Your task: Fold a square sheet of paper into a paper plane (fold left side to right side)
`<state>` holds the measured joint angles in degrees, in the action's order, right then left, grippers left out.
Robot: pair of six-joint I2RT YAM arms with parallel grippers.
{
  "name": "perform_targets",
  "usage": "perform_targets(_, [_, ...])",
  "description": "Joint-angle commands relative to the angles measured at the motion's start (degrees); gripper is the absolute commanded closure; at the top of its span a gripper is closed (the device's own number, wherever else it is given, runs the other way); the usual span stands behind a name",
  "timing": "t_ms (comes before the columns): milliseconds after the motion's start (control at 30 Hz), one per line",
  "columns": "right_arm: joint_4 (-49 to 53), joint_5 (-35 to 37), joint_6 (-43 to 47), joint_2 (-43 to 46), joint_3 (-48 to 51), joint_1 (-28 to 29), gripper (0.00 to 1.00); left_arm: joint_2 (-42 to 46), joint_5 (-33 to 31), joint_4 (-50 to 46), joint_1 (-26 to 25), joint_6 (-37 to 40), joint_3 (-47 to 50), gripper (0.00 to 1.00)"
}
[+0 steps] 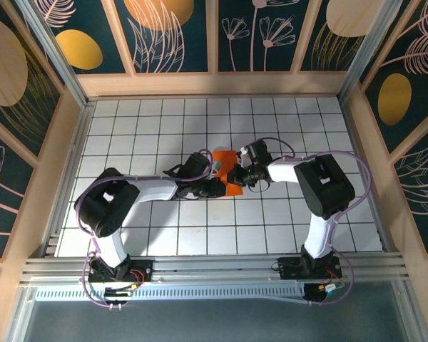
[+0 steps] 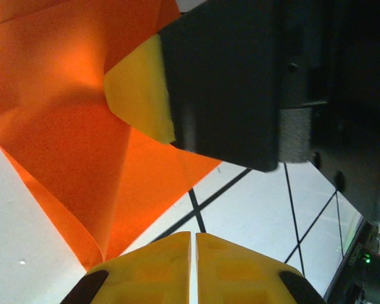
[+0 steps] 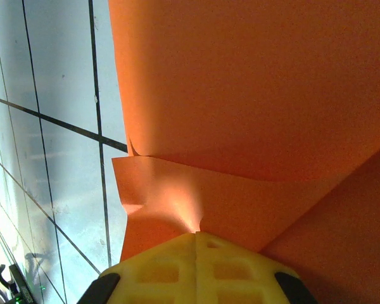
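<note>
**While Both Jaws Bear on the Sheet: Tear, Slip and Stray-Crease Hazards**

Because the square sheet of paper (image 1: 224, 158) is thin and both arms work it at once, the main hazard is a tear. If either arm pulls away from the other, the span between them goes taut and is likely to rip at the pinch.

A second hazard is slip. A light pinch on plain paper may let the edge slide out while it is carried across, and the fold then lands skewed against the opposite edge.

A third hazard is a stray crease. Both wrist views show the sheet buckled and lifted near the fingertips, so pressing down in this state could set a wrinkle where none is wanted.

**Position.** The sheet lies near the middle of the white grid surface (image 1: 150, 121), partly raised, between the wrists of the two arms.

**Right jaws.** Closed on the sheet. In the right wrist view the paper puckers to a point at the seam of the yellow fingertips (image 3: 158, 272). In the left wrist view one of their pads (image 2: 142, 95) lies against the orange paper.

**Left jaws.** Drawn to a thin slit, fingertips (image 2: 152, 272) nearly touching. A folded edge of the sheet runs down to the outer side of one fingertip. Whether a ply sits inside the slit cannot be told.
</note>
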<state>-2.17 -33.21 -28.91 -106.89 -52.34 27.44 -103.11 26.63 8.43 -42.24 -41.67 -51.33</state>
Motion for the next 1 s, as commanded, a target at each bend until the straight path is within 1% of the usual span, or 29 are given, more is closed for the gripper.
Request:
perform_targets(0, [1.8,1.4,-0.2,-0.7,1.5,0.4,1.0,-1.9,-0.5,0.3,-0.2,0.5,-2.4,0.9])
perform_targets(333, [2.2,1.2,0.0,-1.1,1.4,0.4,1.0,-4.3,-2.4,0.0,-0.1,1.3,-3.4,0.91])
perform_targets(967, [2.5,1.5,0.4,-1.1,1.3,0.4,1.0,-4.7,-5.9,-2.1,-0.1,1.9,-2.3,0.91])
